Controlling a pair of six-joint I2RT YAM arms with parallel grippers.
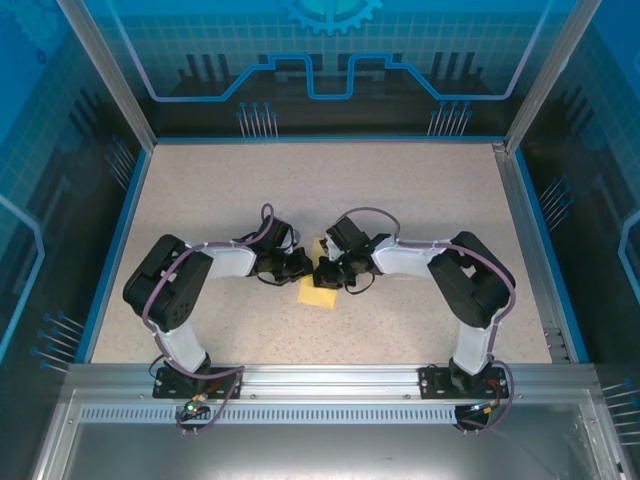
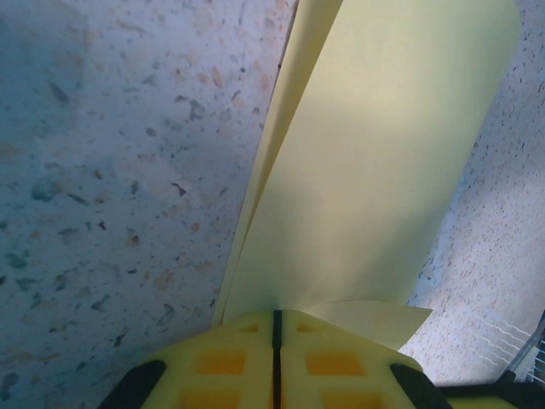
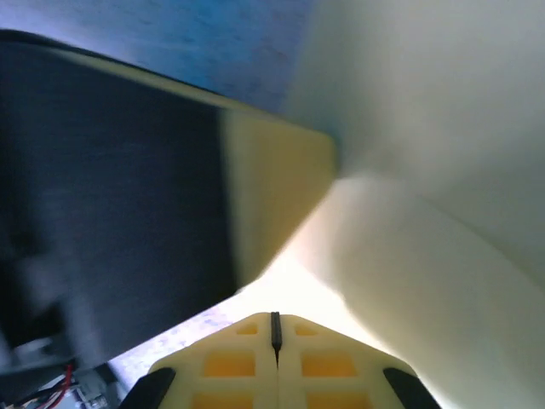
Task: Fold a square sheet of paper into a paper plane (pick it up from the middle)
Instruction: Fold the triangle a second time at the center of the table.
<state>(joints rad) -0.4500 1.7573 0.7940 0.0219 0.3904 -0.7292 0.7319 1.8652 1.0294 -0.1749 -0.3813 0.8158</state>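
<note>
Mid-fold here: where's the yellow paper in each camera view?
Top external: yellow paper at centre, between both hands.
Left wrist: paper rises from left hand toward top right.
Right wrist: paper spreads right, above right hand.
Shared landmark: speckled tabletop.

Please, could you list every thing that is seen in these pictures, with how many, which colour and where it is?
sheet of paper: one, yellow, bent over itself, middle of the table between the two arms' tips.
table: one, speckled beige, under the paper and the arms.
enclosure walls: three, blue see-through panels, at the left, far and right sides.
metal rail: one, silver, near edge, carrying both arm bases.
left arm: one, black and white, reaching in from the left; its yellow jaws shut on the paper.
right arm: one, black and white, reaching in from the right; its yellow jaws shut on the paper.
</note>
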